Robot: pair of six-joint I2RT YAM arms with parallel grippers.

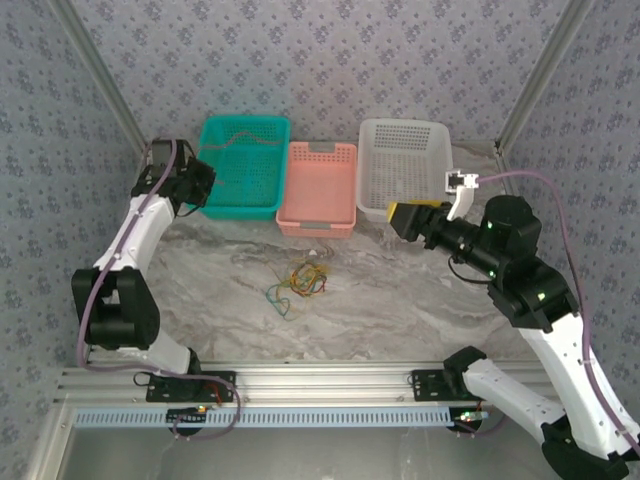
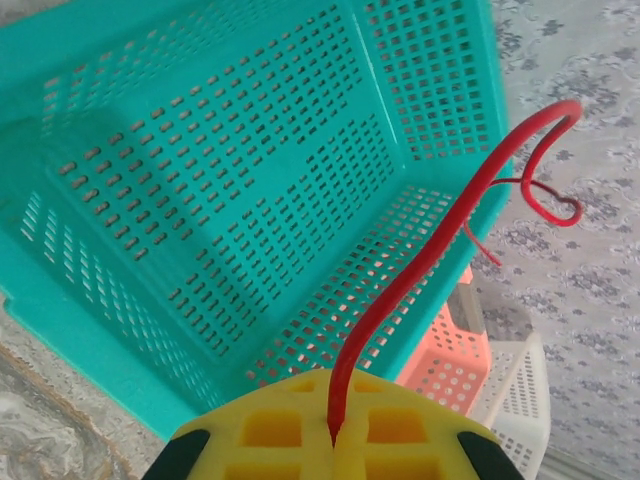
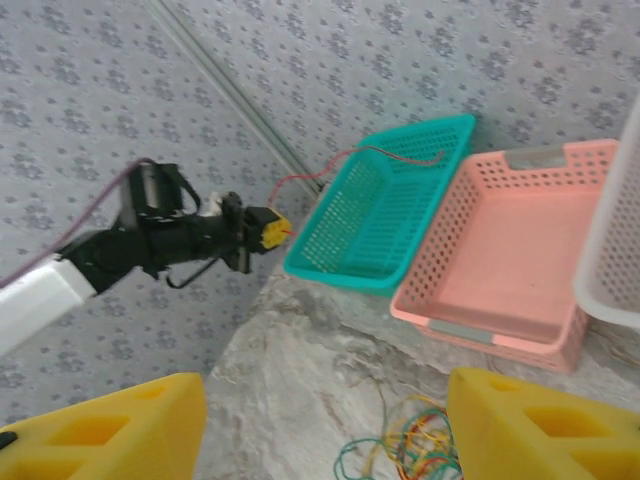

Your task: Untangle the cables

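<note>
Left wrist view gives me the relation that matters: my left end effector (image 2: 335, 445) is clamped shut on one end of the red cable (image 2: 420, 270). The cable rises straight out ahead of the tips, arcs over the open teal basket (image 2: 200, 200) lying below and ahead, and ends in a small curl. In the top external view its long axis runs from the left end effector off to that arm's right, above the far side of the basket. I judge that letting go or lowering a little would land it inside. The other cables (image 1: 300, 280) are a loose knot of yellow, green, red and dark strands on the tabletop (image 1: 420, 300). They lie well apart from the left end effector, back toward the arm bases. The right end effector (image 1: 405, 220) is nearer to them; it hangs wide open and empty, and in its wrist view the knot sits low and ahead, toward its right finger. A pink basket (image 1: 317, 190) and a white basket (image 1: 403, 165) stand in a row beside the teal one. The white one is just beside the right end effector, and neither blocks a reach down to the knot.
</note>
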